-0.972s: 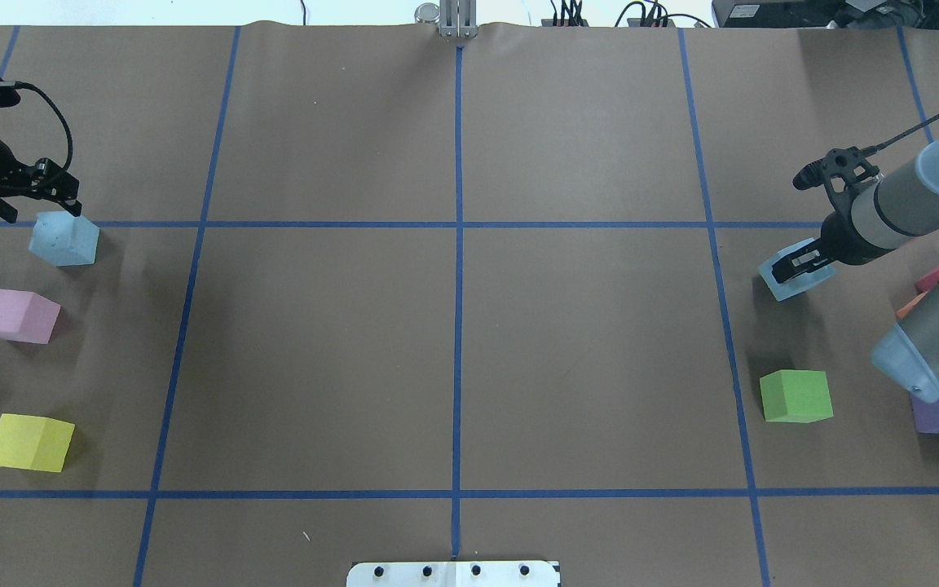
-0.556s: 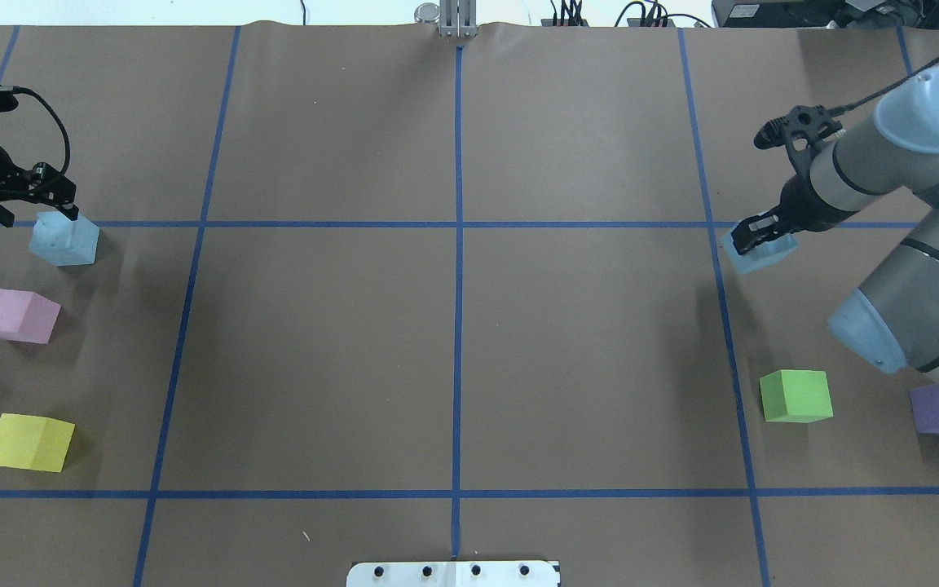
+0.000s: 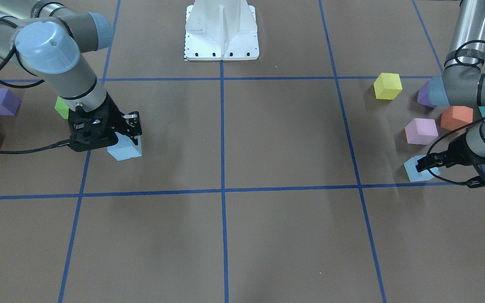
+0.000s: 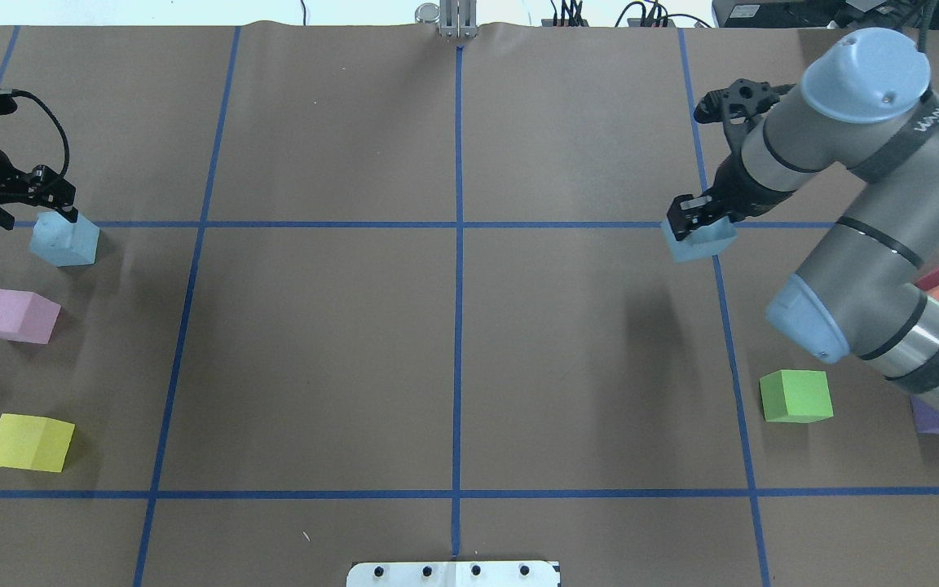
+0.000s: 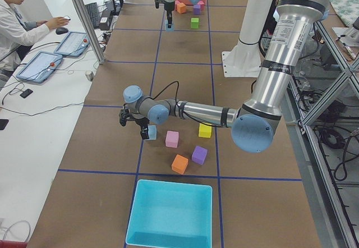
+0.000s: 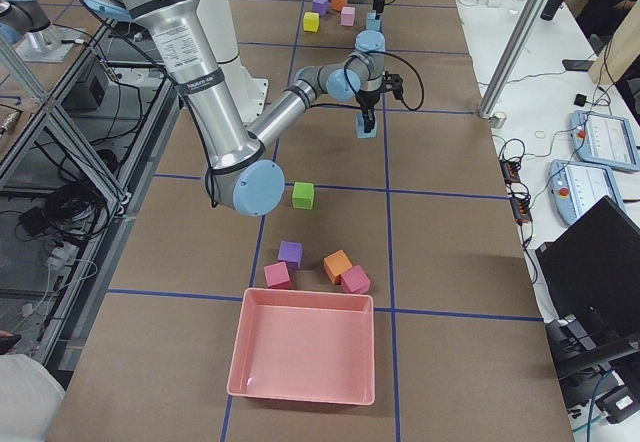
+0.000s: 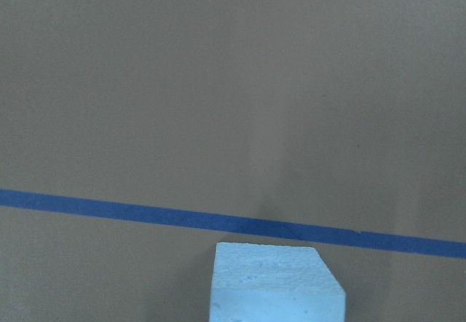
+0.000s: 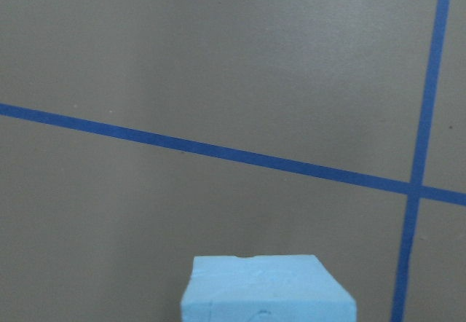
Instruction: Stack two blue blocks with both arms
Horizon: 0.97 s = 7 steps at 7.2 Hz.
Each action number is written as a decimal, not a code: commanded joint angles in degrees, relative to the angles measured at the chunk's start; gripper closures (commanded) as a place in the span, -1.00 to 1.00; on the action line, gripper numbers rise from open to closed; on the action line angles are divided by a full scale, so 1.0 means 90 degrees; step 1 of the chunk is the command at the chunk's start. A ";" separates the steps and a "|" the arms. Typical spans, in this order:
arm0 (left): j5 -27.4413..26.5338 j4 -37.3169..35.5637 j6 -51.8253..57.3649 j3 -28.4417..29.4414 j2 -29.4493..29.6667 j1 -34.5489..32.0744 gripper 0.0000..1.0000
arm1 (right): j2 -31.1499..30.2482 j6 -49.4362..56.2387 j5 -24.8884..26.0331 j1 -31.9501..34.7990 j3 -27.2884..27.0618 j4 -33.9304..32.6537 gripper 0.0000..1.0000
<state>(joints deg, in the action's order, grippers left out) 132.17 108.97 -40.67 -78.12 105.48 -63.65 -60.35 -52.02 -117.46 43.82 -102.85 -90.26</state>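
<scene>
sky-blue blocks (image 4: pixel 64 240), brown blue-lined table (image 4: pixel 339 342)

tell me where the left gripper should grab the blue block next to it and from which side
Take the blue block by two opposite side faces, about mid-height, coming straight down from above. It is a plain cube sitting flat on the table with nothing on top and free room around it, and the left gripper hangs over it.

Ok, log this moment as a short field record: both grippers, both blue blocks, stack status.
right gripper: shut on right blue block
right blue block: apparently raised off the table
left gripper: at left blue block, open, not gripping yet
left blue block: resting on table
stack: not yet made
</scene>
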 commanded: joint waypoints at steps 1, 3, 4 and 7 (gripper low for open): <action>-0.0008 0.0458 -0.0313 0.0251 0.0047 0.0187 -0.89 | 0.0902 -0.1053 0.0433 -0.0512 0.0244 -0.0400 -0.06; -0.0008 0.0764 -0.0500 0.0428 0.0047 0.0276 -0.52 | 0.1382 -0.1620 0.0774 -0.0834 0.0693 -0.0391 -0.07; -0.0008 0.0764 -0.0540 0.0389 0.0047 0.0276 -0.28 | 0.1770 -0.1883 0.0882 -0.0951 0.1072 -0.0382 -0.08; 0.0041 0.0337 -0.0842 -0.0214 0.0164 0.0246 -0.01 | 0.2359 -0.2061 0.0981 -0.1167 0.1826 -0.0343 -0.08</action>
<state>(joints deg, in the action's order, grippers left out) 132.45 114.37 -47.44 -77.59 106.53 -61.28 -41.12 -69.76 -108.87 34.11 -88.97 -93.41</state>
